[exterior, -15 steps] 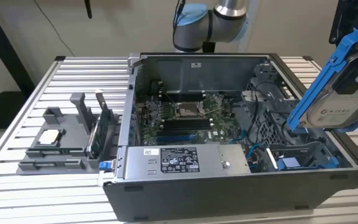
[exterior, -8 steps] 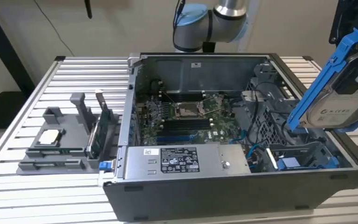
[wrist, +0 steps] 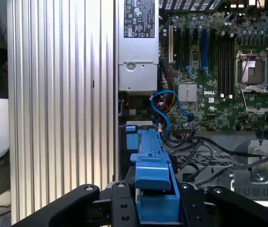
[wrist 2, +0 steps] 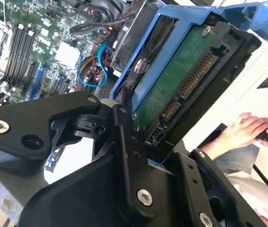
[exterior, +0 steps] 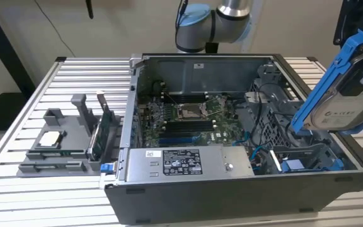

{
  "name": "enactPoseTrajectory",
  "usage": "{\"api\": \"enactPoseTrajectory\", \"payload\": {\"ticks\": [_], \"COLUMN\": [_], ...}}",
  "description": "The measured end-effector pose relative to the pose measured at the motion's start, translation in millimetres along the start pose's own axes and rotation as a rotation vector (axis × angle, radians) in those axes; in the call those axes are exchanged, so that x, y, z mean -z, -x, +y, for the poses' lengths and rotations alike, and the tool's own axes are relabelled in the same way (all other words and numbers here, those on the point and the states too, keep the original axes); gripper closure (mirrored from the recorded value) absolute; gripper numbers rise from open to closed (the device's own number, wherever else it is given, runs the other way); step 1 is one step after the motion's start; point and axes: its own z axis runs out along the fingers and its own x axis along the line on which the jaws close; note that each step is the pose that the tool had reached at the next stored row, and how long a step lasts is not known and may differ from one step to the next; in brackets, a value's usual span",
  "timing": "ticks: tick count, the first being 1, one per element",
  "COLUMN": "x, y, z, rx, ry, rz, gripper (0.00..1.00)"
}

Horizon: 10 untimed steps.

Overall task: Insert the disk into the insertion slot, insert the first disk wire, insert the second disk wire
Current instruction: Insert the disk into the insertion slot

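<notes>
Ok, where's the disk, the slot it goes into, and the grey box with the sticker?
disk (exterior: pixel 351 101), exterior view, its silver face.
insertion slot (exterior: pixel 314 153), exterior view, its dark-grey wall.
power-supply box (exterior: pixel 181 163), exterior view, its label.

An open black case (exterior: pixel 232 203) sits on a silver slatted table (exterior: pixel 36 198). Inside lie a green board (exterior: pixel 194 116), a grey box (exterior: pixel 181 163) with a label and blue wires (wrist: pixel 166 124). A grey tray (exterior: pixel 74 127) rests on the table, to the exterior view's left of the case.
</notes>
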Motion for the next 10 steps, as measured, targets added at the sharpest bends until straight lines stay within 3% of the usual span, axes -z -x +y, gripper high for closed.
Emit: {"api": "enactPoseTrajectory", "payload": {"ticks": [10], "x": [-11.8], "y": [0.1], "z": [-0.5], "rx": [0.000], "ry": [-0.0013], "rz": [0.0027], "gripper": [0.67]}}
